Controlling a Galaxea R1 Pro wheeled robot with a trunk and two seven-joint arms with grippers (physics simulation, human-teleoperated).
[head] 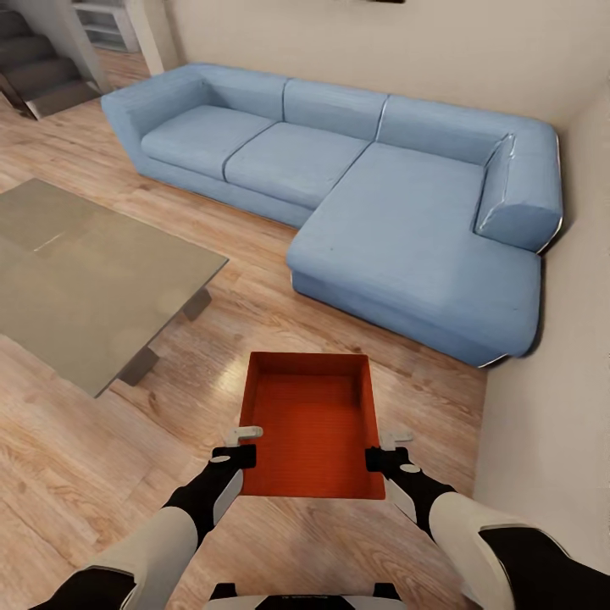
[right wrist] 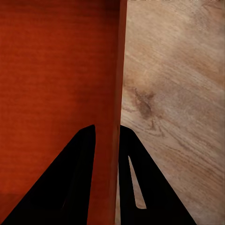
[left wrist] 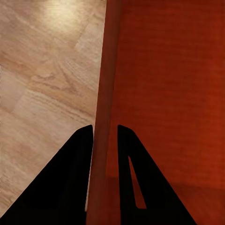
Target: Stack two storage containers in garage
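Orange box [head: 312,424] held between both arms, above wood floor [head: 76,457], in front of blue sofa [head: 381,212] (open top up). Left gripper [left wrist: 105,133] clamped on box's left wall; right gripper [right wrist: 107,133] clamped on right wall. Grey low table [head: 76,271] at left

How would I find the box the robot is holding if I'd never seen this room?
Find the big blue corner sofa. On the wood floor before it, the left gripper and right gripper clamp an orange-red storage container, open-topped and empty, the only red thing there.
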